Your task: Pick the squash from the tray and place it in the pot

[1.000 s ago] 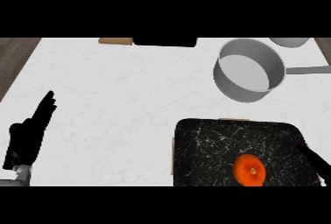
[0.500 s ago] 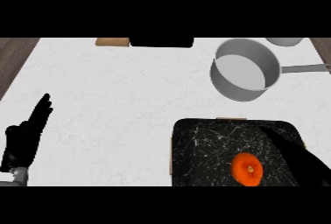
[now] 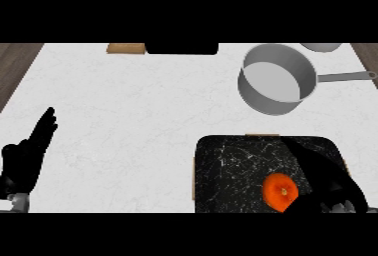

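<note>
Orange round squash (image 3: 280,192) lies on the black speckled tray (image 3: 229,170), now touching the right hand (image 3: 325,175), whose straight fingers (image 3: 297,150) have advanced alongside it without curling, so grasping and transfer to the grey metal pot (image 3: 277,80) remain.

Two black hands are showing at the lower edge of the head view. The left hand (image 3: 28,155) is appearing as a flat black shape with long, slim fingers narrowing to a point, and a small patch of pale grey forearm is peeking out beneath it at the lower left corner. The right hand (image 3: 325,177) is looking equally matte black, its fingers reading as one dark tapering wedge, with grey and white wrist parts glinting just under it.
</note>
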Available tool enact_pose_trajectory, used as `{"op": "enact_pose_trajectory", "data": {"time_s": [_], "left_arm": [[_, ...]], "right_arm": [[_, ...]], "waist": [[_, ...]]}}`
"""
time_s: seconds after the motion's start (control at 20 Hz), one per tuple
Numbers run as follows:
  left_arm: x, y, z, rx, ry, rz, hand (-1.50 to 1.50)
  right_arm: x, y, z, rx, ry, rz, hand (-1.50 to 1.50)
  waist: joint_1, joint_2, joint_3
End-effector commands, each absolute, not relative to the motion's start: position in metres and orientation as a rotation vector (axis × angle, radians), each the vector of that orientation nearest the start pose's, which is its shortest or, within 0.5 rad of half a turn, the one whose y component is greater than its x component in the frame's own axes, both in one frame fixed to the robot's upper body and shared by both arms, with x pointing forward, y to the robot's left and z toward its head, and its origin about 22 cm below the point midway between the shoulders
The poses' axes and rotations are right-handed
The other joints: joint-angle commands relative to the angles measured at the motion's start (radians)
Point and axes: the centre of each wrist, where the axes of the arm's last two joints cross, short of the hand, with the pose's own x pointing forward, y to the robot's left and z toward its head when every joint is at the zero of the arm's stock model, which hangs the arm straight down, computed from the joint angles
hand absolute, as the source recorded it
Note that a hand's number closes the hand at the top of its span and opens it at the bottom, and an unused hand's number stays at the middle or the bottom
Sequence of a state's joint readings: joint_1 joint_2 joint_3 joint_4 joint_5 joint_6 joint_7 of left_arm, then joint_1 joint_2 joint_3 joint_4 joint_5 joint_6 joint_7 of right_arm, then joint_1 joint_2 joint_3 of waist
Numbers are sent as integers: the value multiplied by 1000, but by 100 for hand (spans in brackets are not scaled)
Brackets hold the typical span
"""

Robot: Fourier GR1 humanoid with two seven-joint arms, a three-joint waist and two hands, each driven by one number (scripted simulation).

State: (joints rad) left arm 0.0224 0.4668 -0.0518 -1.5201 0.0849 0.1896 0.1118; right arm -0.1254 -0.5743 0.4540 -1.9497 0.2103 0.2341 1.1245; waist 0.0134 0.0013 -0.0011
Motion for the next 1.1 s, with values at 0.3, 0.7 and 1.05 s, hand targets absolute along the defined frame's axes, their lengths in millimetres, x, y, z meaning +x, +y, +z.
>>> {"op": "enact_pose_trajectory", "data": {"time_s": [0.3,0.7,1.05], "left_arm": [[242,326,28,421,-1384,-150,0],[238,333,29,432,-1391,-147,0],[229,343,19,450,-1387,-146,0]], "right_arm": [[244,-204,77,-625,-516,931,-150],[254,-176,63,-632,-514,944,-150],[237,-194,38,-602,-488,1014,150]], "waist": [[-6,0,1],[-7,-1,1],[-11,-2,1]]}}
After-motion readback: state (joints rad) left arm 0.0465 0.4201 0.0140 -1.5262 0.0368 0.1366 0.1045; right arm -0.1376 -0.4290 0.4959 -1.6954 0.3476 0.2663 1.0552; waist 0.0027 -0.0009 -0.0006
